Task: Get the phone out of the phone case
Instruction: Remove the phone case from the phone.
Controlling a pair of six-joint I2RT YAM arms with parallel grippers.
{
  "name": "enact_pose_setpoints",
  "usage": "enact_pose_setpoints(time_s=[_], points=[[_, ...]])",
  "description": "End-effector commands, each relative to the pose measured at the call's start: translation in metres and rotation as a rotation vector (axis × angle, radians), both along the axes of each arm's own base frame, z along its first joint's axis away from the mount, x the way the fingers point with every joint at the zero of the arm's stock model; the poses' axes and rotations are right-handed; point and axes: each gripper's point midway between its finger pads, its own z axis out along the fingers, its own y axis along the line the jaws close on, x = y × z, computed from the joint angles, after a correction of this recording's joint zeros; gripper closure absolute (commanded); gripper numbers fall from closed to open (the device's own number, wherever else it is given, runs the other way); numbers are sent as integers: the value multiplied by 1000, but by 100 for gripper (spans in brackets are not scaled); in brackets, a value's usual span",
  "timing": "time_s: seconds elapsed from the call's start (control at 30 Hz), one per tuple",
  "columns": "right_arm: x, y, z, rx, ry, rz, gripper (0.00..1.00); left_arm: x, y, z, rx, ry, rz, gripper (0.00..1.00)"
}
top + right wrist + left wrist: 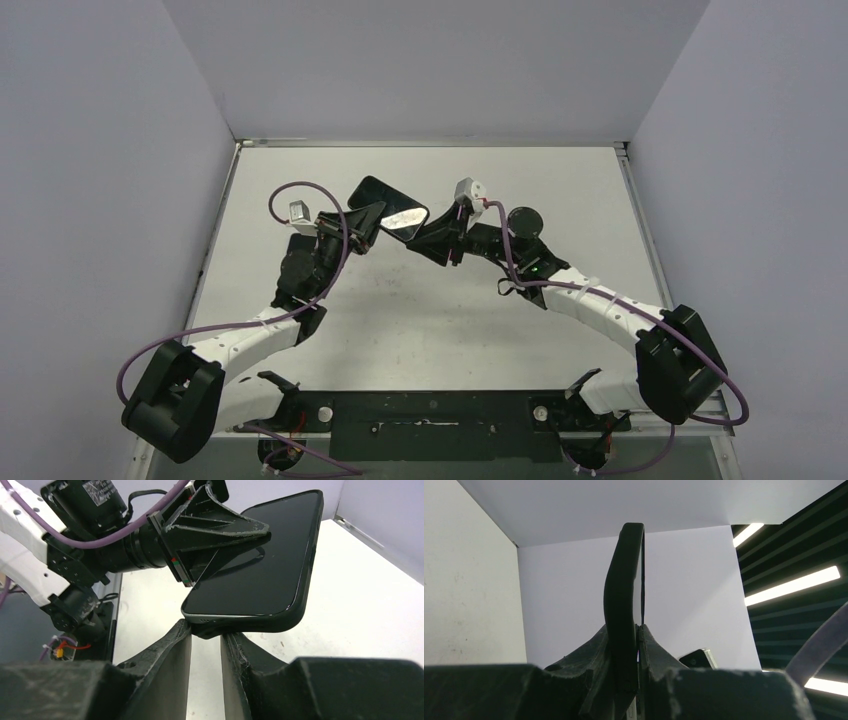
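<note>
Closest to the right wrist camera, the right gripper (206, 630) is standing with its jaws narrowly parted at the lower corner of the phone case (270, 624); they are pinching it. Beyond, the phone (260, 555) is sitting in that case, screen exposed, aloft over the table (360, 605). Farther on, the left gripper (250, 535) is clamping the phone case and phone together at one long edge. Judged handling: the phone is stiff, slick and fragile; the case is pliable. Take hold at the case rim near a corner, peeling it off the glass.
</note>
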Motion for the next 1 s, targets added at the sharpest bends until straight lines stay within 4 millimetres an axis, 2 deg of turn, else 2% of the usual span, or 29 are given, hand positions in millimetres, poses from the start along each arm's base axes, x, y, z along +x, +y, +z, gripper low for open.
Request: enact_pose_setpoints(time_s=[0.0,0.23,0.37,0.47,0.63,0.73,0.97], points=[[14,11,8,-45,-178,-39,100,-48,-36,51,-30,-162,-259,100],[25,2,-3,-77,-166,-126,100,-49,-35,45,31,-200,-262,100],[22,-12,-17,-74,-90,-135,100,-41,-20,34,144,-260,-228,100],[14,-21,-24,-70,-48,-127,89,-35,-10,25,246,-298,-235,100],[-7,-28,-30,-83,-9,-75,57,-35,-5,19,352,-368,-315,100],[-15,-29,-32,-103,5,-38,42,-37,-8,20,395,-410,-371,100],[-39,-28,-22,-109,-73,120,35,-46,-23,13,514,-509,-559,100]])
